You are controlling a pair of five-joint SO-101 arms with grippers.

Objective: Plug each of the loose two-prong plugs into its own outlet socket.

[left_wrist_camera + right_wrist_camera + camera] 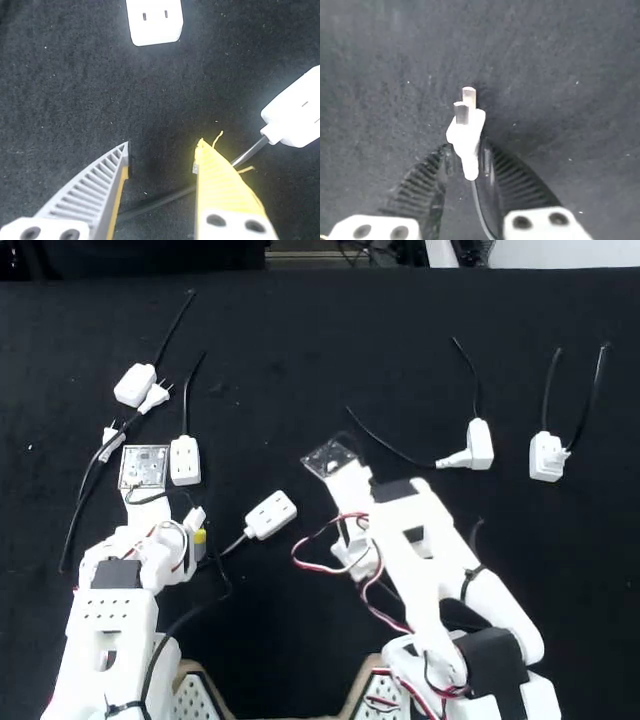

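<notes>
Right gripper (466, 150) pinching a white two-prong plug (466, 132); left gripper (162, 145) spread open over the black cloth (65, 75).

We see the plug clamped by its body between the right fingers, its two prongs pointing away from the wrist over the cloth, and the plug's cord (480, 210) running back under the gripper. Our left gripper's grey finger (95, 190) and yellow finger (222, 190) stand well apart with nothing held. A black socket cord (165, 199) lies on the cloth beneath them and leads to a white outlet socket (295, 117) just beside the yellow finger. A second socket (154, 20) lies ahead, slots facing up. In the high view we find a far socket (481, 443) with another plug (452, 461) touching its end.
</notes>
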